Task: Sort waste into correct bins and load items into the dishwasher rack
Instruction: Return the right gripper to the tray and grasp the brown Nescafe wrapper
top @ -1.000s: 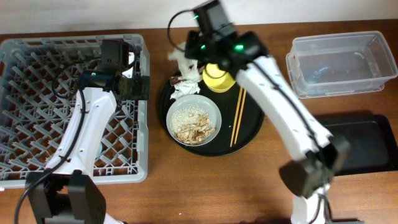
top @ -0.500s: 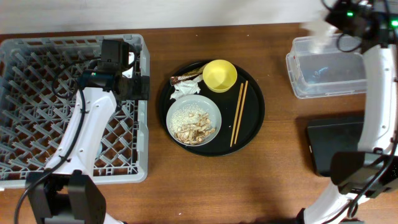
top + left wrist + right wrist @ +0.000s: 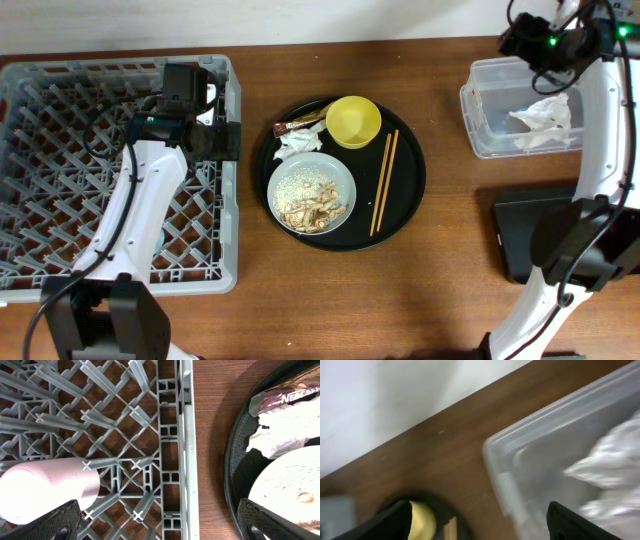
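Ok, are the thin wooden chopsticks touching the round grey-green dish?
Apart. The overhead view shows a bare strip of the large round black tray between the thin wooden chopsticks and the round grey-green dish.

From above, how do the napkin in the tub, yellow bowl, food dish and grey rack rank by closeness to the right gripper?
1. Crumpled napkin: in the clear tub, close by the right gripper.
2. Yellow bowl: back of the round black tray.
3. Grey-green dish: front-left of that tray.
4. Dishwasher rack: far left side.
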Robot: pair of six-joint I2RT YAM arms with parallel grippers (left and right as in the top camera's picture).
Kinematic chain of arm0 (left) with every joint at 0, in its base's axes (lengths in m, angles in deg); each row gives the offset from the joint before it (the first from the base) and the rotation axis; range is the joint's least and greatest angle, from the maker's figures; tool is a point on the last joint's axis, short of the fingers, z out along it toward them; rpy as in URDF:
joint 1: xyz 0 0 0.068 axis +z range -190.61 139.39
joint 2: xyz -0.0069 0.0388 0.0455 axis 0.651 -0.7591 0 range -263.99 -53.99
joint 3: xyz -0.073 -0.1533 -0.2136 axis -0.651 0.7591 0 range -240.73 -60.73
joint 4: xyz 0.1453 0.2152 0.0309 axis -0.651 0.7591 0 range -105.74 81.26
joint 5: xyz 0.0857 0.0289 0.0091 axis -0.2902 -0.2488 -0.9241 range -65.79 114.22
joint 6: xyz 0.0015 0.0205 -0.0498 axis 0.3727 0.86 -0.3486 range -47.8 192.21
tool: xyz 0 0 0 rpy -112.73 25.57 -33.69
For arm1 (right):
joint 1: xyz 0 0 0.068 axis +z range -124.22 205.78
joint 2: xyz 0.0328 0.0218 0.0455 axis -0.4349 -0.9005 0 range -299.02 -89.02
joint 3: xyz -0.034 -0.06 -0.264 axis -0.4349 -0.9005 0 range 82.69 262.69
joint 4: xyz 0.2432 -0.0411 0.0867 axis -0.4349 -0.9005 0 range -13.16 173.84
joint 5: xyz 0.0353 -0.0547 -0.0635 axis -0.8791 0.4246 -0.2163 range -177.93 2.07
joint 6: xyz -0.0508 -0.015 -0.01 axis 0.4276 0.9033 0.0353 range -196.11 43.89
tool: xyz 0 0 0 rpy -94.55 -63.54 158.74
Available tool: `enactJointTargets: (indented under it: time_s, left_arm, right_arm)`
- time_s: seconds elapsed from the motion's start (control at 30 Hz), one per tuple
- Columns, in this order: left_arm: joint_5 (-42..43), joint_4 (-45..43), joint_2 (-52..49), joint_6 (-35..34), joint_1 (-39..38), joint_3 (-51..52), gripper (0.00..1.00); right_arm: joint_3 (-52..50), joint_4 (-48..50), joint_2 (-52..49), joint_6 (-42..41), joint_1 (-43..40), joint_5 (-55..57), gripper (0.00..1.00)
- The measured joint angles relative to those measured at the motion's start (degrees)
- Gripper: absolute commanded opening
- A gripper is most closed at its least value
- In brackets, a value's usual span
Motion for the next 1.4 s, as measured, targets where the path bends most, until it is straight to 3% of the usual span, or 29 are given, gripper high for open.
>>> enactJointTargets:
  time_s: [0.1,0.23,0.33,0.53,0.73,1.13,1.23,1.27,1.3,1.4]
  left_arm:
    - [0.02,0.02,0.0,0.0,0.0,0.0,0.99]
    - [0.02,0.02,0.0,0.0,0.0,0.0,0.99]
    - [0.02,0.0,0.0,0.0,-0.02,0.0,0.99]
    - [0.02,0.0,0.0,0.0,0.0,0.0,0.99]
    - [0.0,0.02,0.0,0.0,0.0,0.0,0.99]
    - [0.0,0.02,0.0,0.0,0.0,0.0,0.99]
    - [0.0,0.02,0.0,0.0,0.0,0.0,0.99]
    - [0.0,0.02,0.0,0.0,0.0,0.0,1.0]
    - [0.0,0.02,0.0,0.0,0.0,0.0,0.99]
    - [0.02,0.02,0.0,0.0,0.0,0.0,0.99]
  right_arm:
    - [0.0,-1.97,1.07,0.61,3.41,-5.11,0.86]
    - [0.0,-3.19,2.45,0.76,15.8,-6.54,0.86]
    - [0.0,-0.11,1.73,-2.58,28.37,-0.68,0.86]
    - [0.0,8.07,-7.89,-14.78,41.48,10.45,0.86]
    - [0.0,12.79,-16.79,-26.49,44.17,15.15,0.86]
    - [0.0,16.31,-24.44,-35.45,44.17,15.54,0.85]
    - [0.0,17.75,-25.24,-35.85,44.17,15.56,0.68]
    - [0.0,17.9,-25.59,-35.65,44.17,15.56,0.59]
    - [0.0,17.92,-26.01,-35.71,44.17,15.72,0.43]
    - [0.0,17.9,-26.47,-35.71,44.17,16.0,0.23]
